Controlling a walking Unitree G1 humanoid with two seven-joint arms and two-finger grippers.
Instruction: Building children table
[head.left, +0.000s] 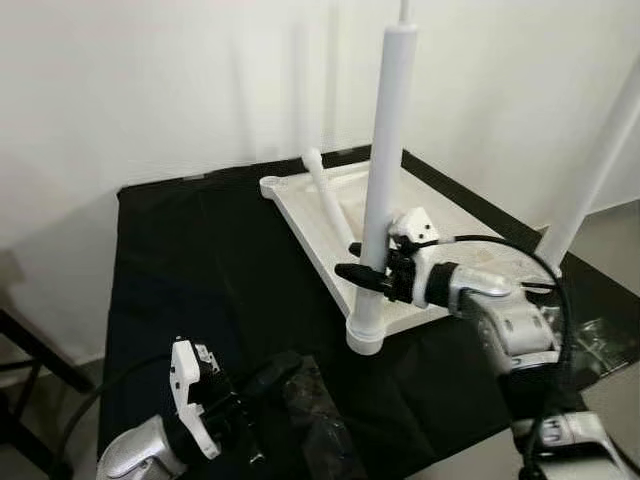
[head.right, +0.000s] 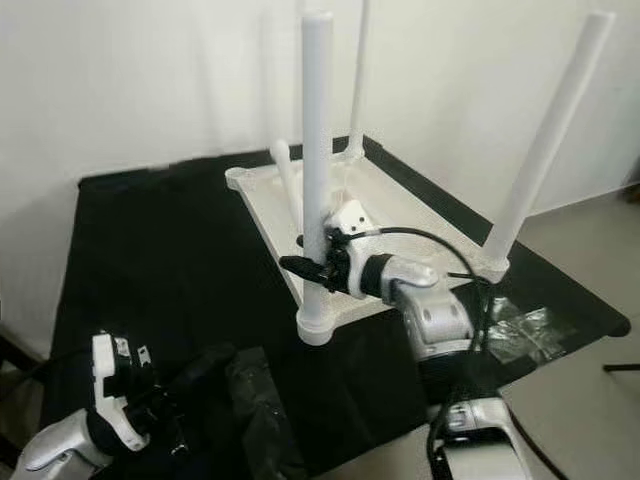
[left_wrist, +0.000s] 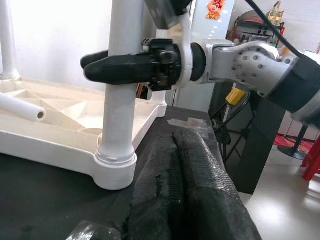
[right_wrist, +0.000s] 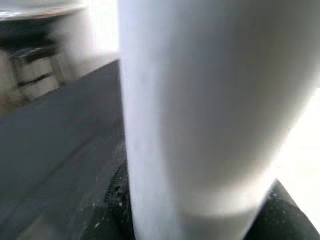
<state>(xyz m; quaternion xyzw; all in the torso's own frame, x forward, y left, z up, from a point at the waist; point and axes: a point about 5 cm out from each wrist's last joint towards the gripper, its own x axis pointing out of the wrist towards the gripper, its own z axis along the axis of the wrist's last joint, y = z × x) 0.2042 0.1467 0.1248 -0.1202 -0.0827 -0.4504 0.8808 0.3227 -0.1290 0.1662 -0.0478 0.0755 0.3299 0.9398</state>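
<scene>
Left eye view, nearest us: our left gripper idles with fingers pressed together. Farther, our right gripper clamps the upright white plastic leg, standing vertical in the upturned white tabletop's near corner socket.

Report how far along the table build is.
Three legs stand upright in the corners of the upturned white tabletop: far, right and near. In hand: the right gripper is shut on the near leg, low by its socket. Left: the fourth leg lies loose on the tabletop, its far-left corner unfilled. The left gripper idles, shut.
</scene>
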